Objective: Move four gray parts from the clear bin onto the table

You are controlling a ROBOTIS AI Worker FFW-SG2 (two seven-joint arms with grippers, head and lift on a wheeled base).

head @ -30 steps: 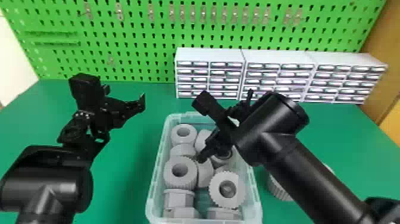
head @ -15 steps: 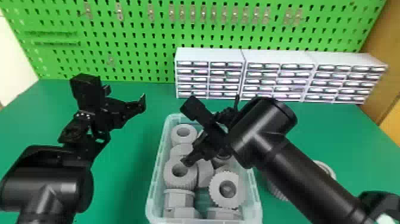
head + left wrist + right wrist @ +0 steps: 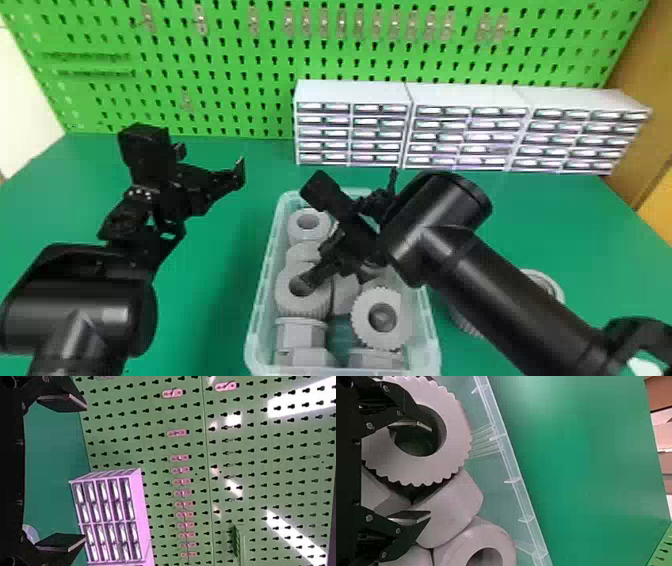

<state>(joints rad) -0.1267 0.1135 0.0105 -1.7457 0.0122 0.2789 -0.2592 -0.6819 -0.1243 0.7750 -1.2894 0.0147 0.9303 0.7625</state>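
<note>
Green pegboard (image 3: pixel 250 50) at far side, w/ white drawer units (image 3: pixel 360 92) on the green table (image 3: pixel 215 300) in front of it. Over the last sec. the R gripper (image 3: pixel 427 471) has shifted left and a bit nearer inside the clear bin (image 3: pixel 261 290), from approx. mid-bin to the toothed ring (image 3: pixel 455 435) by the bin's left wall. Its fingers are apart, one at the ring's hole, the other outside over a neighboring part; nothing clamped btwn them. Looks like it's picked its next part, i.e. lining up to pinch the ring's wall; prob. needs to sink a little, then close. Risk: the outer finger could snag on the packed parts. At least one gray part (image 3: pixel 554 287) is on the table right of the bin, so the job's prob. partway. L gripper (image 3: pixel 84 472) is parked over the table's left, fingers spread, empty.
</note>
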